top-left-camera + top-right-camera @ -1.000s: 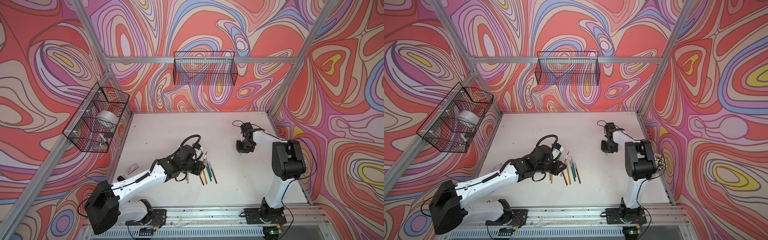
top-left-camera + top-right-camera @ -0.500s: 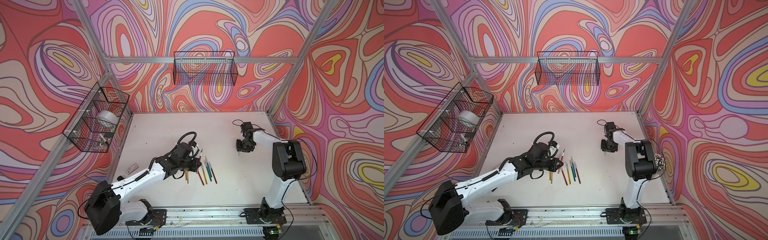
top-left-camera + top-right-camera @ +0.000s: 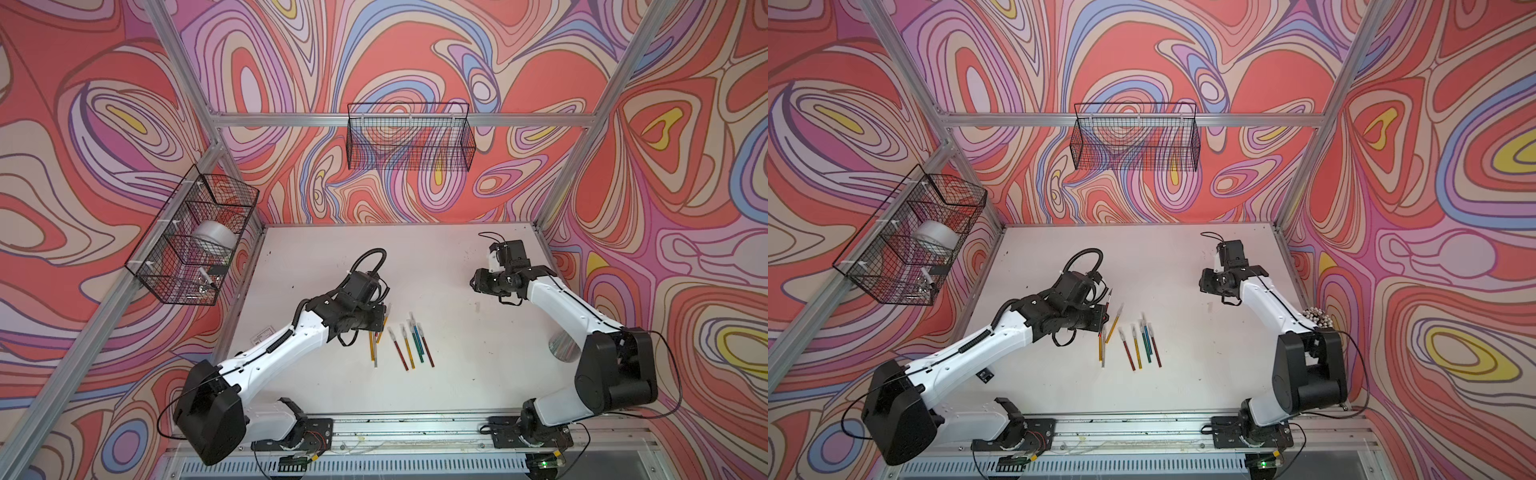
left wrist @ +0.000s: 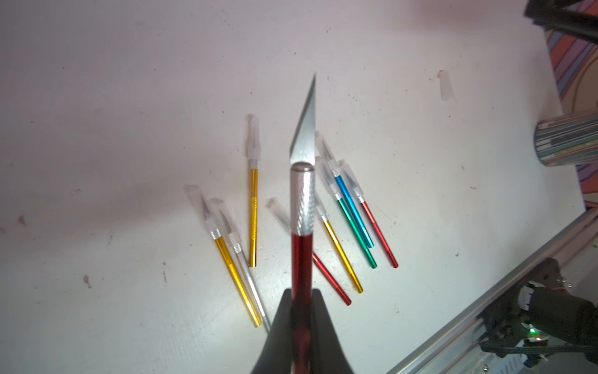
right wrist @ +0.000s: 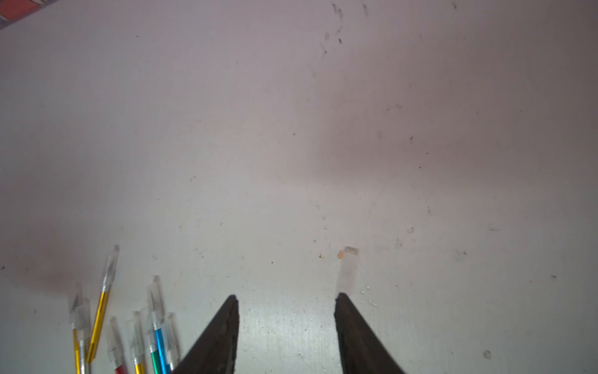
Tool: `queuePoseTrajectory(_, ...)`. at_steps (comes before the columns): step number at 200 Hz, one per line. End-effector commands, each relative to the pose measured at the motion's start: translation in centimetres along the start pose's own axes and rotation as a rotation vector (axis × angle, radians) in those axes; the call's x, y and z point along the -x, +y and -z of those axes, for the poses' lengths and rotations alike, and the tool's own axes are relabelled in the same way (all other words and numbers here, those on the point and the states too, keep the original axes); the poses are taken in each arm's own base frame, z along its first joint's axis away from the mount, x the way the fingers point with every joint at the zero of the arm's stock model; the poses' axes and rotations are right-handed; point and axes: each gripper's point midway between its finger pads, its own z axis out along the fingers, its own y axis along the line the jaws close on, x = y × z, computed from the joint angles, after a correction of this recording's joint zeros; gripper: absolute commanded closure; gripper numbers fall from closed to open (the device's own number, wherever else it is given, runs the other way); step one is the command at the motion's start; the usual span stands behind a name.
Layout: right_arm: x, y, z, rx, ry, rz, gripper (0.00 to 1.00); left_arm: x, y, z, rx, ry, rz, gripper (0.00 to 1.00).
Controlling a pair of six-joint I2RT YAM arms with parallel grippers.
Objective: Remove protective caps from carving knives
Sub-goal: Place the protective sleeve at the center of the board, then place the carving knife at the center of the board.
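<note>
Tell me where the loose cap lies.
In the right wrist view the loose cap lies on the table just beyond one fingertip of the right end effector, to the robot's right of the capped knives.

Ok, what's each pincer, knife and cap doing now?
Left pincer: shut on red knife.
Red knife: held, cap off, blade bare.
Right pincer: open, empty.
Loose cap: lying on the table.
Other knives: lying on the table, caps on.

Tape roll (image 3: 214,239): we see it in a wire basket (image 3: 166,266), well apart from the left gripper (image 4: 301,293).
Stick cup (image 4: 566,142): also well apart.
</note>
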Motion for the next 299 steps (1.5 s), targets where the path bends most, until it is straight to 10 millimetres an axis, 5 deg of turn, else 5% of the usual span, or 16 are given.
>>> queuePoseTrajectory(1, -0.1, 3.4, 1.9, 0.139, -0.054, 0.033, 0.43, -0.5, 2.6, -0.2, 0.128, 0.062, -0.030, 0.94)
queuePoseTrajectory(104, -2.1, 9.0, 9.4, 0.426, -0.132, 0.103, 0.02, 0.7, 9.2, -2.4, 0.322, 0.166, 0.013, 0.94)
queuePoseTrajectory(176, -2.1, 9.4, 10.2, 0.449, -0.151, 0.101, 0.02, 1.7, 13.3, -3.5, 0.438, 0.205, 0.063, 0.93)
queuePoseTrajectory(299, -2.3, 9.1, 9.6, 0.435, -0.141, 0.101, 0.02, 1.4, 16.6, -5.7, 0.513, 0.272, 0.086, 0.91)
